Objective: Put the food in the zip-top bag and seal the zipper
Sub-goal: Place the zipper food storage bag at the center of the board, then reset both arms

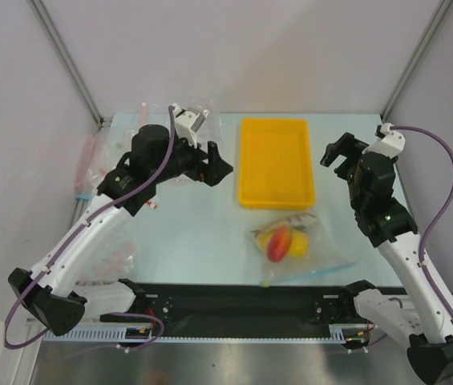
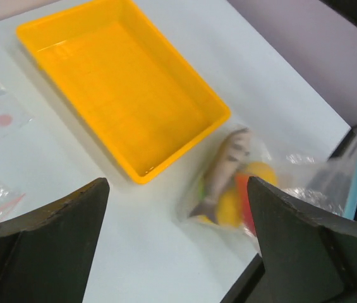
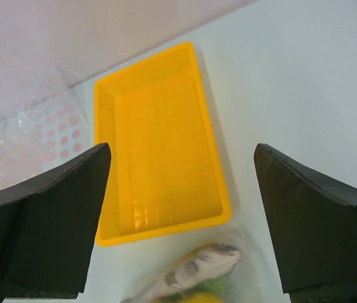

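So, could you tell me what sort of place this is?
Most likely a robotics lab test cell: a left arm and right arm bolted at the edge of a pale table, plain walls with metal corner posts, and toy food in a clear bag beside a yellow tray.

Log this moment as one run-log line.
food: inside zip-top bag | zipper: seal state unclear | yellow tray: empty | left gripper: open, holding nothing | right gripper: open, holding nothing
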`<state>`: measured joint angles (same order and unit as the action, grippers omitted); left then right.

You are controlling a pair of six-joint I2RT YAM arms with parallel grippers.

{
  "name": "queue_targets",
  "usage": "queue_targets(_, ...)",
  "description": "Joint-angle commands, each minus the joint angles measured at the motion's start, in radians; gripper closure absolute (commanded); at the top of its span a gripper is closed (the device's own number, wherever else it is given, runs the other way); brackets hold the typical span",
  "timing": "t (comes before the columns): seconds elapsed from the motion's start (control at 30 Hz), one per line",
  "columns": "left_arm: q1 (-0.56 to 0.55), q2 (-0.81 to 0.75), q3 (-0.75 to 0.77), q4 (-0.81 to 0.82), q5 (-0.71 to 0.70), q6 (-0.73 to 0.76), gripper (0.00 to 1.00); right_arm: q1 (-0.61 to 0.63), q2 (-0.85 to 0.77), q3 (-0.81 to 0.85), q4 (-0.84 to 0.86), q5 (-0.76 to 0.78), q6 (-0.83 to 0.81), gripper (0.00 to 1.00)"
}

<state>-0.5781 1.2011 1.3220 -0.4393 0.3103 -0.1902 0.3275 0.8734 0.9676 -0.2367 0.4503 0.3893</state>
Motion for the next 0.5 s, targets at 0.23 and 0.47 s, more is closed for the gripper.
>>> queue_targets(0.23,0.115,-0.034,-0.096,-0.016,-0.185,-0.317,0.00,-0.004,0.245,0.301,-0.343,0.042,0.186,0.00)
queue_targets(0.47,0.119,-0.060,-0.240,0.085,-0.085,-0.459,0.00,-0.004,0.237,0.280,-0.380,0.004,0.285,0.00)
